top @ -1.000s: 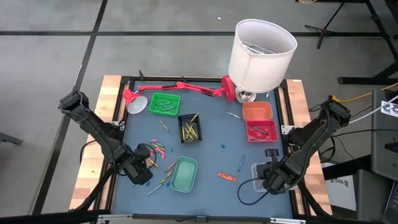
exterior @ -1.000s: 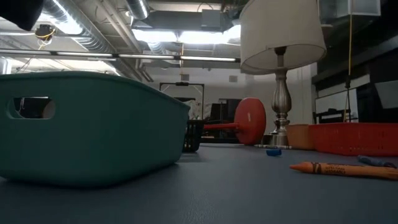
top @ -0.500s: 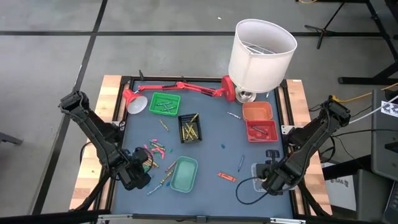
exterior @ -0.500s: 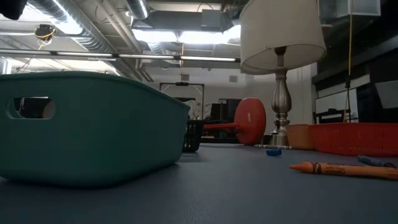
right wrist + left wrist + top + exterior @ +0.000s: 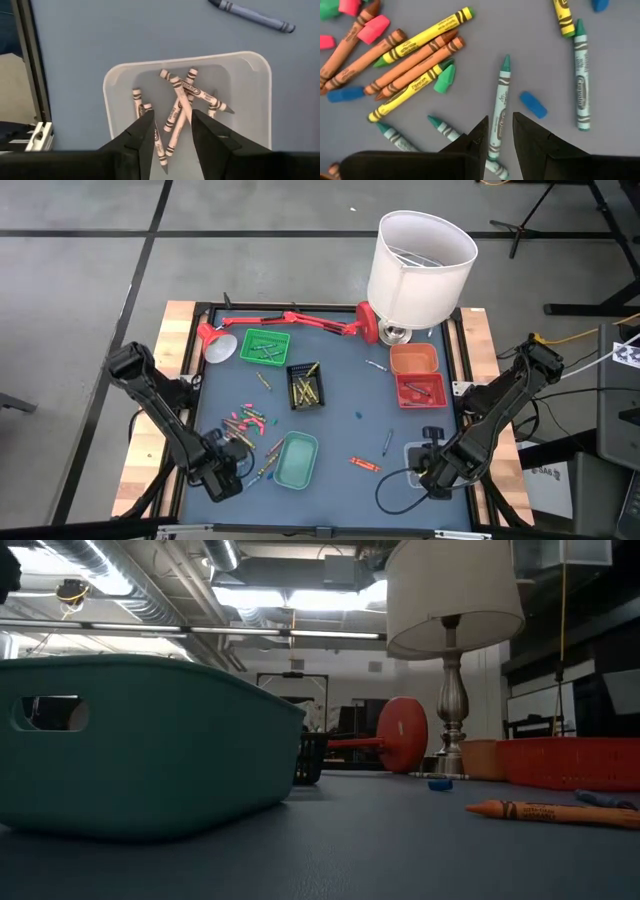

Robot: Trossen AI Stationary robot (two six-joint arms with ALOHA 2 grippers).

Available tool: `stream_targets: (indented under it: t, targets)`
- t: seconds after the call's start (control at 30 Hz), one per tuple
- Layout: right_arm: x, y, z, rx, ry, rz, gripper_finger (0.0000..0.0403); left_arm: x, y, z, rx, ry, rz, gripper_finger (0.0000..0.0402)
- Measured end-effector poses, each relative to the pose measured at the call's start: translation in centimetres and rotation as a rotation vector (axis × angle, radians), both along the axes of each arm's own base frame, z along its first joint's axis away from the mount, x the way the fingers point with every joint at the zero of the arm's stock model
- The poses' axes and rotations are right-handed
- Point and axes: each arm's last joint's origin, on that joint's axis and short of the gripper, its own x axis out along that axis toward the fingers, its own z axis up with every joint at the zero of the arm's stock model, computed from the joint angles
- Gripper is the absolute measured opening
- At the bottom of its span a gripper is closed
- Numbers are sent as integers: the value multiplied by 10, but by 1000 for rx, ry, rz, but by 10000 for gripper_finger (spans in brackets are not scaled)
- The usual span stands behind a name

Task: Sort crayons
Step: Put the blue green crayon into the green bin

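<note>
Many loose crayons (image 5: 252,420) lie on the blue mat at the near left. In the left wrist view they show as orange, yellow, green and teal sticks (image 5: 415,55). My left gripper (image 5: 226,477) is low over them and open. Its fingers stand on either side of a teal crayon (image 5: 500,100) that lies flat on the mat, and I see no touch. My right gripper (image 5: 436,472) is open and empty above the white tray (image 5: 255,65), which holds several white crayons (image 5: 185,95). An orange crayon (image 5: 364,465) and a blue one (image 5: 387,442) lie between the trays.
A teal tray (image 5: 297,459) stands right of my left gripper. Green (image 5: 265,345), black (image 5: 305,386), orange (image 5: 413,359) and red (image 5: 420,390) trays stand farther back. A white-shaded lamp (image 5: 420,265) and a red desk lamp (image 5: 290,320) are at the far edge. A black cable (image 5: 395,492) loops near the white tray.
My left gripper has gone toward the table's near edge along the loose crayons, and its arm has swung with it. It has mostly left the top left corner of the low view. The crayons and trays lie as before.
</note>
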Motion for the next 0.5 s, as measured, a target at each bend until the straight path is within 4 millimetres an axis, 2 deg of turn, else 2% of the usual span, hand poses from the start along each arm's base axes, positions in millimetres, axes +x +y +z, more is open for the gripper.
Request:
stream_targets:
  t: [0.23,0.5]
  targets:
    - [2,2,0,10,-32,-3,127,2,-3,-12,39,31,-26,73]
    - [6,3,2,-15,-123,-21,127,4,-4,-15,53,5,-25,73]
